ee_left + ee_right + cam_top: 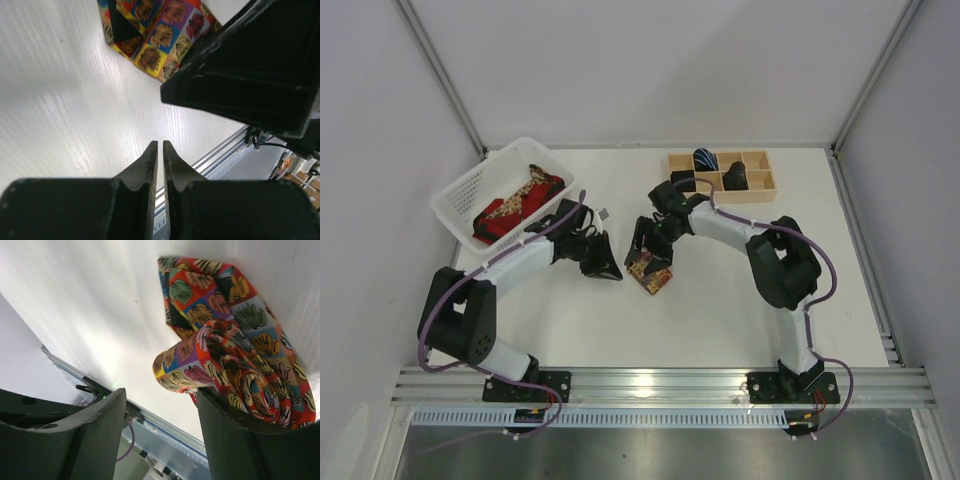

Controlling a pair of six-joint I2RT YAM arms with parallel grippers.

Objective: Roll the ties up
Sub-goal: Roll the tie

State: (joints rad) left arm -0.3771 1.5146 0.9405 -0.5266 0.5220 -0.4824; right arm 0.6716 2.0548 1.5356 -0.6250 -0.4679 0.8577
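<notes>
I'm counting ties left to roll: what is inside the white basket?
A red tie and a gold patterned tie lie piled in the white basket; anything under them is covered.

Multicoloured banana-print tie (235, 350) lies part-rolled, one end flat.

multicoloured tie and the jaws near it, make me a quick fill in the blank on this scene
1. The multicoloured tie, partly rolled, lies on the white ____.
2. The left gripper has its jaws ____, with nothing between them.
3. The right gripper has its jaws ____, with the tie beside one of them.
4. The red tie lies in the white ____.
Missing words: table; shut; open; basket.
</notes>
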